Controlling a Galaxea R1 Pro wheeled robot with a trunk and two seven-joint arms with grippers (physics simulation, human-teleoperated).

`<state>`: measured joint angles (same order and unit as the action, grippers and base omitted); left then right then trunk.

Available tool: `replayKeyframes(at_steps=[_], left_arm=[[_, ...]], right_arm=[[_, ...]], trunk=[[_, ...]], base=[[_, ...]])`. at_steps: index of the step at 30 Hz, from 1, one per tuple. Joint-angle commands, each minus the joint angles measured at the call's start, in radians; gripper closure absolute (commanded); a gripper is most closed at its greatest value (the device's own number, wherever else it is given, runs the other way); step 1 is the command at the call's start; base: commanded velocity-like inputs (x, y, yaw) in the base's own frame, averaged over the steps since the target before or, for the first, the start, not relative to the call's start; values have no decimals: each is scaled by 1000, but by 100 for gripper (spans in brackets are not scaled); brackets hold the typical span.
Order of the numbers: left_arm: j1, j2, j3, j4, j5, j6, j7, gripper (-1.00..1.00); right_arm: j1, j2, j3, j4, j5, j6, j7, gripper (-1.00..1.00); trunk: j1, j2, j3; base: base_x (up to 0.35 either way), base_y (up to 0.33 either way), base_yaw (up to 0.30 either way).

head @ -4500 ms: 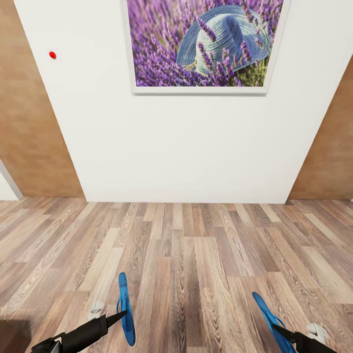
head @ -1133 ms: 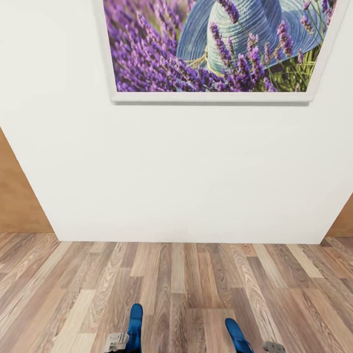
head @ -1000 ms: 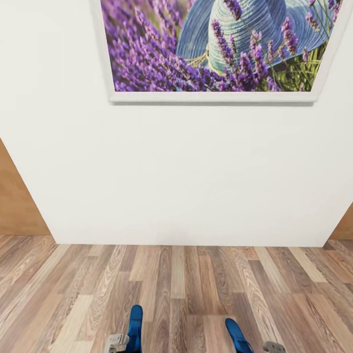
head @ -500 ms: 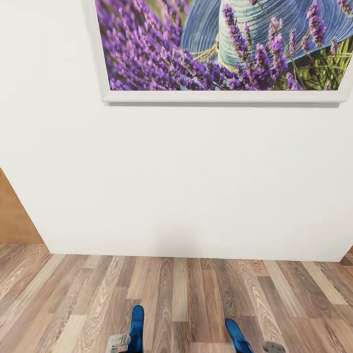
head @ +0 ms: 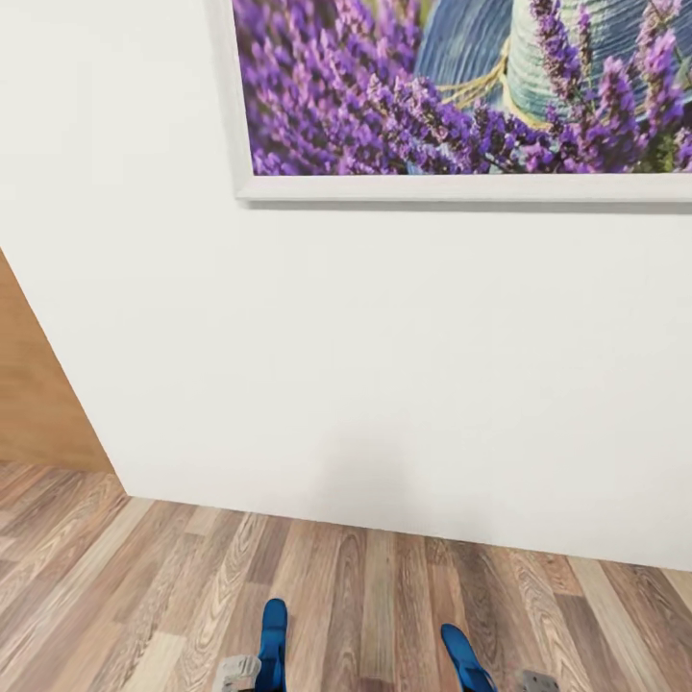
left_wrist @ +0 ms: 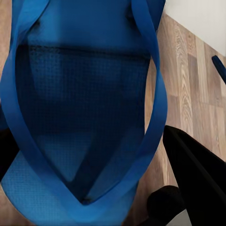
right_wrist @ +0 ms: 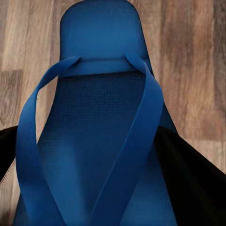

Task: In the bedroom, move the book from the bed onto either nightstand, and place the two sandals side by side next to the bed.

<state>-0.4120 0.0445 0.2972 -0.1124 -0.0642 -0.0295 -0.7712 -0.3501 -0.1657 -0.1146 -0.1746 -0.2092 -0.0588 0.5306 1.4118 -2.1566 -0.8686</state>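
Observation:
Two bright blue sandals poke up from the bottom edge of the head view, the left sandal [head: 274, 636] and the right sandal [head: 463, 658], both held above the wood-plank floor [head: 144, 577]. In the left wrist view my left gripper [left_wrist: 94, 197] is shut on the left sandal [left_wrist: 80, 117], with a black finger [left_wrist: 197, 174] beside its sole. In the right wrist view my right gripper [right_wrist: 96, 188] is shut on the right sandal [right_wrist: 99, 136], whose straps face the camera. The book, bed and nightstands are out of view.
A white wall [head: 384, 365] stands close ahead, carrying a framed lavender-and-hat picture [head: 461, 96]. A tan wood panel [head: 38, 384] flanks the wall at the left. A strip of plank floor lies between me and the wall.
The whole view has shifted: the wall and picture loom larger and the picture has slid right, so the camera moved nearer and turned. Both sandals stay in my grippers.

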Motion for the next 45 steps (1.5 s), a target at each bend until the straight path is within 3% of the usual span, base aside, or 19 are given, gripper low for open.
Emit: replayKeyframes(at_steps=[1,16,30,45], left_arm=[[-1,0,7,0,-6,-3,-3,100],[-1,-1,5,0,-10,-4,-4,100],[-1,-19,3,0,-11,-3,-4,100],[-1,-21,2,0,-13,-5,-5,100]], right_arm=[[-1,0,-7,1,-1,-1,5,100],[-1,0,-7,1,-1,-1,5,100],[-1,0,-7,1,-1,-1,2,100],[-1,0,-7,3,-1,-1,0,100]], trunk=[[0,0,-1],[0,0,-1],[0,0,-1],[0,0,-1]], base=[[314,28,30],[231,41,32],[3,0,277],[0,0,288]])
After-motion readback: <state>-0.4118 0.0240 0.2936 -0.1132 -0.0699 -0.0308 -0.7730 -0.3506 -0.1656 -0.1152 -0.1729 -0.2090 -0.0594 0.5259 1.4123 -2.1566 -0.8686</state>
